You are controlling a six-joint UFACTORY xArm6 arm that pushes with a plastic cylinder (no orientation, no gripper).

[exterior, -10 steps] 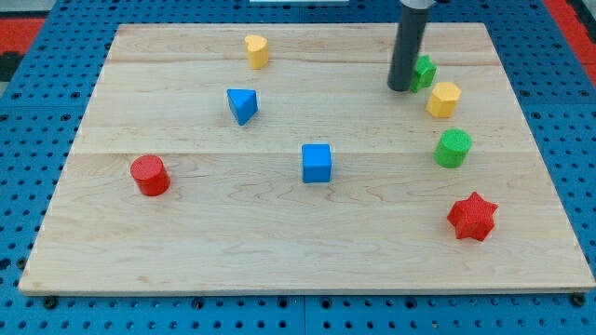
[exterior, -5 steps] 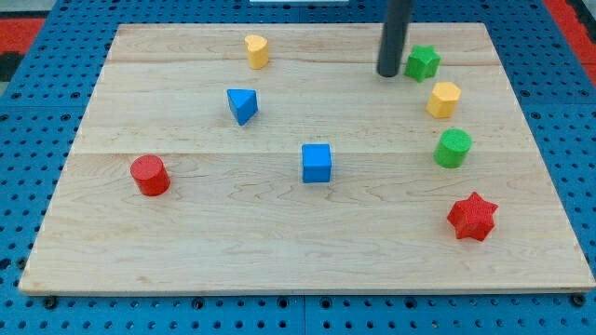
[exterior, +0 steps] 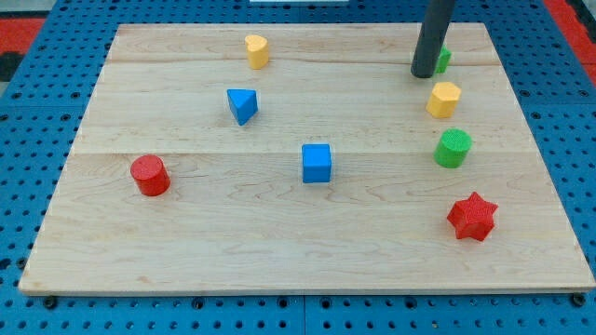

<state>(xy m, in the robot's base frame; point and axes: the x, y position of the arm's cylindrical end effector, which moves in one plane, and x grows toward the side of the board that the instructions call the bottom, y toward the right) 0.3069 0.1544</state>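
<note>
Eight blocks on the wooden board (exterior: 279, 233), seen from the one camera view. My tip (exterior: 424, 74) stands near the view's top right, right in front of a green block (exterior: 441, 60), mostly hiding it; shape not clear, contact likely but cannot tell for sure. No claw on this rod, so no open or closed state to record. Just below the tip, toward the view's bottom right: yellow block (exterior: 444, 99), then green cylinder (exterior: 453, 148), then red star (exterior: 472, 217), each apart. Well off to the view's left: yellow block (exterior: 256, 51) at top, blue triangular block (exterior: 242, 105), blue cube (exterior: 317, 163) mid-board, red cylinder (exterior: 149, 175) far left.
</note>
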